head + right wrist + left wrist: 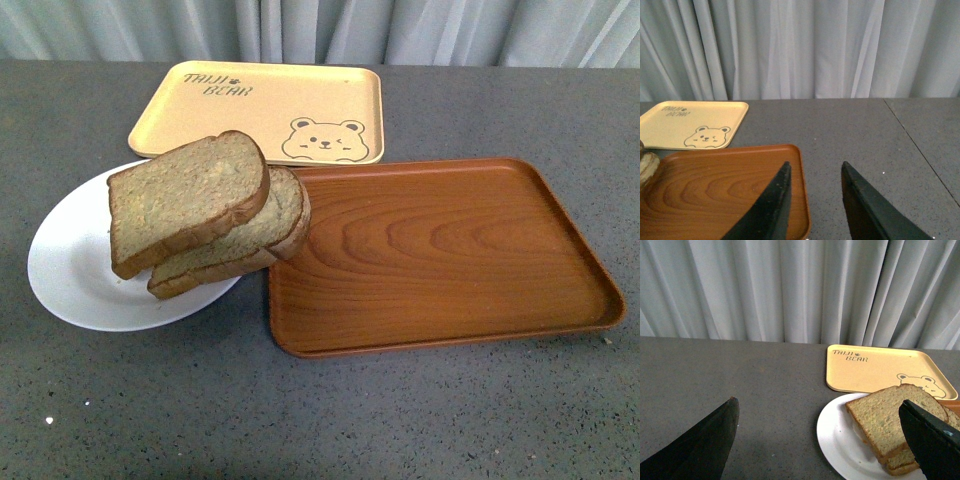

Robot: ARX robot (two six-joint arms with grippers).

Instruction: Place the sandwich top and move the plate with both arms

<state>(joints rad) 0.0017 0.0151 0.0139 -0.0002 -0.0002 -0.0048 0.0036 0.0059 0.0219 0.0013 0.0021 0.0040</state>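
Observation:
The sandwich top point(185, 200), a thick squarish tan slice with darker crust, lies tilted on a round-ended slice point(270, 228) on the white plate point(70, 270) at the left. The lower slice overhangs the plate toward the wooden tray. Neither arm shows in the front view. In the left wrist view my left gripper point(819, 402) is open and empty, above the table; the plate point(840, 440) and sandwich top point(885, 417) lie between its spread fingers point(705, 445). In the right wrist view my right gripper point(815, 163) is open and empty over the wooden tray's right edge.
A brown wooden tray point(440, 250) lies right of the plate, not quite touching it; it also shows in the right wrist view point(715, 190). A pale yellow bear-print tray point(260, 105) lies behind both. Grey curtains hang along the table's far edge.

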